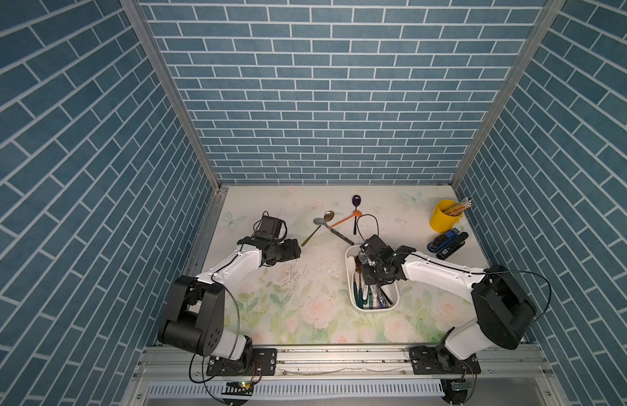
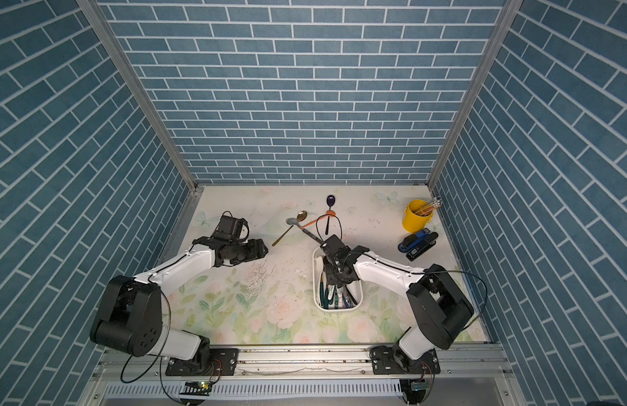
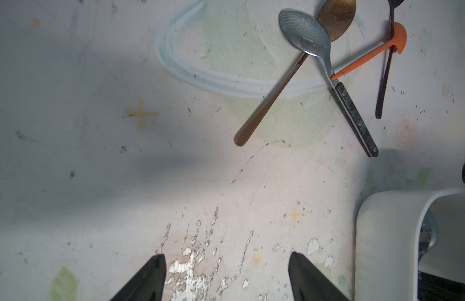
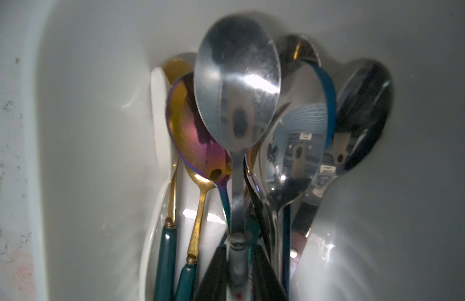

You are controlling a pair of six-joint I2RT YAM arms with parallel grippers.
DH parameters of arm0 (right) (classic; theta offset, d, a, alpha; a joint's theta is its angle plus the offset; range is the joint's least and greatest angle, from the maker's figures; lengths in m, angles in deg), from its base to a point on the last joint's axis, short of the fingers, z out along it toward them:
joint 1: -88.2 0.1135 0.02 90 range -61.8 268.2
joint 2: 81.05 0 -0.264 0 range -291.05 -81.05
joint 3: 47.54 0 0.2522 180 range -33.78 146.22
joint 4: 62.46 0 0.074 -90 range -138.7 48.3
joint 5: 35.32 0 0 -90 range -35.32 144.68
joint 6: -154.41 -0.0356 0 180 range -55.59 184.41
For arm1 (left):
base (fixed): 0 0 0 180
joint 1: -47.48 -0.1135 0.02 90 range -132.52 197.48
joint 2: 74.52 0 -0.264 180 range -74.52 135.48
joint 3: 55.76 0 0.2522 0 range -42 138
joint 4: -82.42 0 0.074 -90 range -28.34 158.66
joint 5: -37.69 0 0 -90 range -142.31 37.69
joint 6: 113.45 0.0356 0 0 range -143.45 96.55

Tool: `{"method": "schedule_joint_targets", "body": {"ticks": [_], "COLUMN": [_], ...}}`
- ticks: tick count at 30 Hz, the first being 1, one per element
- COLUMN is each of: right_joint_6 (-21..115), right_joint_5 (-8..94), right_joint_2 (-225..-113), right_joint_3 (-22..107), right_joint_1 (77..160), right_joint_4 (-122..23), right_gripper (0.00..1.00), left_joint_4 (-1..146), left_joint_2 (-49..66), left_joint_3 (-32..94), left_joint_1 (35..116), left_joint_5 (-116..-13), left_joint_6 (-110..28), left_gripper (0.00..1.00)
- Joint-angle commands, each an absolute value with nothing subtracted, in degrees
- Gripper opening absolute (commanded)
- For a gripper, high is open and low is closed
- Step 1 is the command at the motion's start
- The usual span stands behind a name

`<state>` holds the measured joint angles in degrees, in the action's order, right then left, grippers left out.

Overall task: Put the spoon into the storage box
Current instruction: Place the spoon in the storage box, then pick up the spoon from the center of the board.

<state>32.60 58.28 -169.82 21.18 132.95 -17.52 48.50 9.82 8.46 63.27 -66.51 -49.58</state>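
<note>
In storage box (image 1: pixel 348 281): packed bundle of other spoons (image 4: pixel 197 130). Gold with green handles, one iridescent, several silver, one white. All lengthwise, bowls at the 12 o'clock end.

Over the bundle, inside the box: silver spoon (image 4: pixel 236 86). Long axis along box length, bowl toward 12 o'clock, handle toward 6, running between right gripper (image 4: pixel 239 250) fingers. Can't tell if pinched or merely flanked.

Left gripper (image 3: pixel 226 255) spread wide, nothing between, above bare tabletop (image 1: pixel 270 309) at 9 o'clock of box.

At 11–12 o'clock of box: four loose spoons (image 1: pixel 328 215), crossed. At 2 o'clock: yellow cup (image 1: pixel 444 219) with pencils (image 1: pixel 461 207).
</note>
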Motion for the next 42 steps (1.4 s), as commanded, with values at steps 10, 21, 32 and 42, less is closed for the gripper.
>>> {"method": "schedule_joint_targets", "body": {"ticks": [10,21,32,42], "right_joint_6": [50.90,67.06,69.19,69.76], "right_joint_5": [60.26,56.93,51.82,47.24], "right_joint_2": [-175.60,-208.08,-218.18,-219.42], "right_joint_3": [44.69,84.19,87.65,85.94], "right_joint_1": [133.12,129.45,124.76,124.61], "right_joint_4": [-4.32,2.32,-0.25,-2.56], "right_gripper": [0.37,0.43,0.46,0.47], "left_joint_4": [48.09,46.19,45.19,44.74], "left_joint_2": [12.37,11.89,13.07,13.80], "left_joint_3": [11.17,11.01,11.51,11.62], "left_joint_1": [63.57,63.57,63.57,63.57], "left_joint_5": [-65.58,-64.08,-63.04,-62.59], "left_joint_6": [-48.76,-47.16,-46.65,-47.08], "left_gripper": [0.80,0.80,0.81,0.81]}}
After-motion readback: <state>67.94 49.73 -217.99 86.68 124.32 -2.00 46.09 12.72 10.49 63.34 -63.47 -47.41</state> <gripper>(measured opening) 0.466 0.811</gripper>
